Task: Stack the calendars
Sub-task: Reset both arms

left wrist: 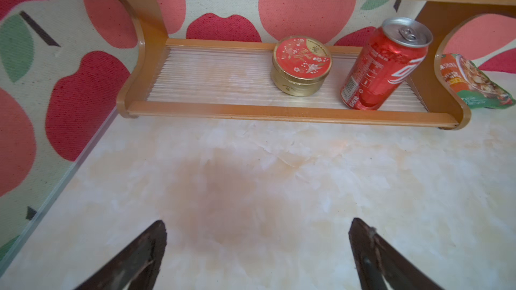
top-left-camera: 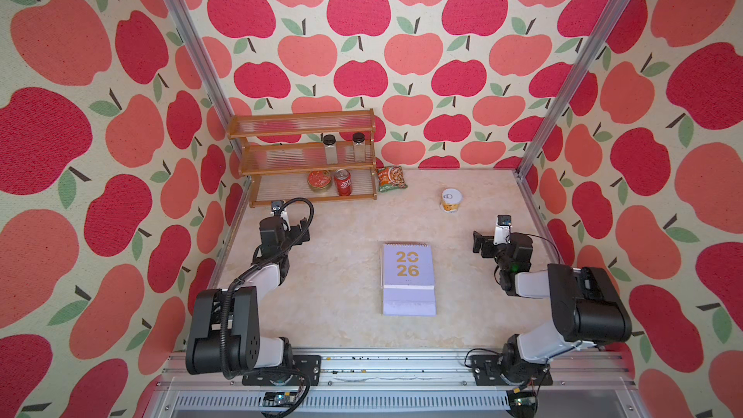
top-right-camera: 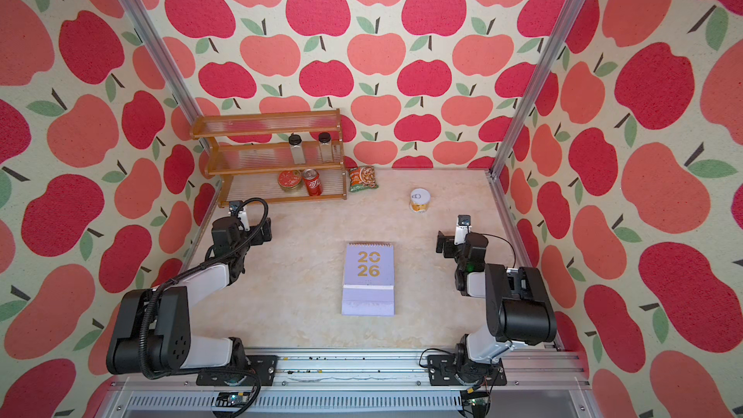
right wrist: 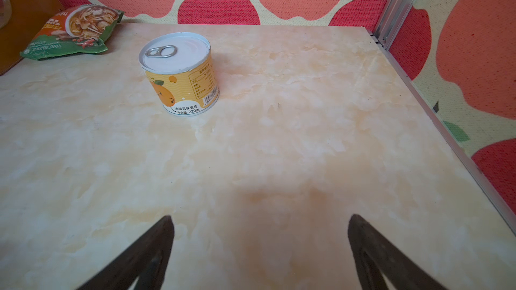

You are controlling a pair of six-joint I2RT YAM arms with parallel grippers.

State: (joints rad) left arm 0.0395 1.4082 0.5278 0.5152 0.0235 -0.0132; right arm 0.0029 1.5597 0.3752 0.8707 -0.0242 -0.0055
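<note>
In both top views a lilac calendar (top-left-camera: 408, 271) (top-right-camera: 369, 271) with a gold "2026" lies flat in the middle of the table, its spiral at the far edge. A plain lilac panel (top-left-camera: 409, 302) sticks out at its near edge. I cannot tell whether other calendars lie under it. My left gripper (top-left-camera: 299, 231) (top-right-camera: 265, 232) (left wrist: 257, 223) hovers open and empty well to the calendar's left, near the shelf. Over on the far right my right gripper (top-left-camera: 480, 241) (top-right-camera: 442, 243) (right wrist: 259, 218) is also open and empty. Neither wrist view shows the calendar.
A wooden shelf rack (top-left-camera: 257, 188) (left wrist: 279, 112) stands at the back left, holding a red round tin (left wrist: 301, 65), a red drink can (left wrist: 385, 62) and two jars (top-left-camera: 329, 148). A green snack packet (top-left-camera: 390, 178) (right wrist: 72, 32) lies beside it. A yellow food can (top-left-camera: 451, 199) (right wrist: 181, 73) stands at the back right.
</note>
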